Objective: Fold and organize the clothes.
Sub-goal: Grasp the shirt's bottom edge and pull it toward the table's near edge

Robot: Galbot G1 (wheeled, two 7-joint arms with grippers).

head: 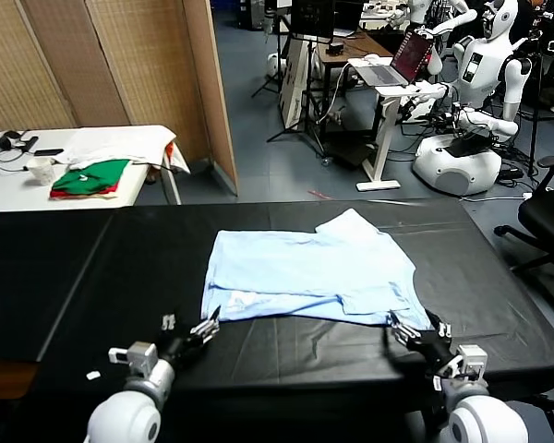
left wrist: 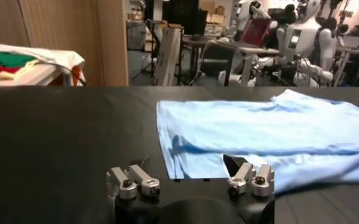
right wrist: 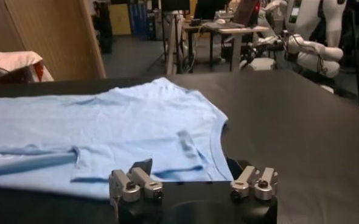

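Note:
The clothes are one pale sky-blue T-shirt (head: 309,275) lying flat across the middle of the black table (head: 120,268), with its near long edge folded over. Its neckline points to the right end and a sleeve sticks out at the far side. My left gripper (head: 192,324) stands open just in front of the shirt's near left corner and holds nothing. In the left wrist view the shirt (left wrist: 258,128) lies just beyond the open left gripper (left wrist: 188,164). My right gripper (head: 417,326) stands open at the near right corner, by the neckline. The right wrist view shows the shirt (right wrist: 106,125) ahead of the empty right gripper (right wrist: 189,167).
A white side table (head: 9,189) at the back left carries green-and-red folded garments (head: 90,177), a white cloth heap (head: 129,146) and a cup (head: 41,170). A black office chair (head: 547,217) stands off the table's right end. Other robots and a laptop desk (head: 392,72) are behind.

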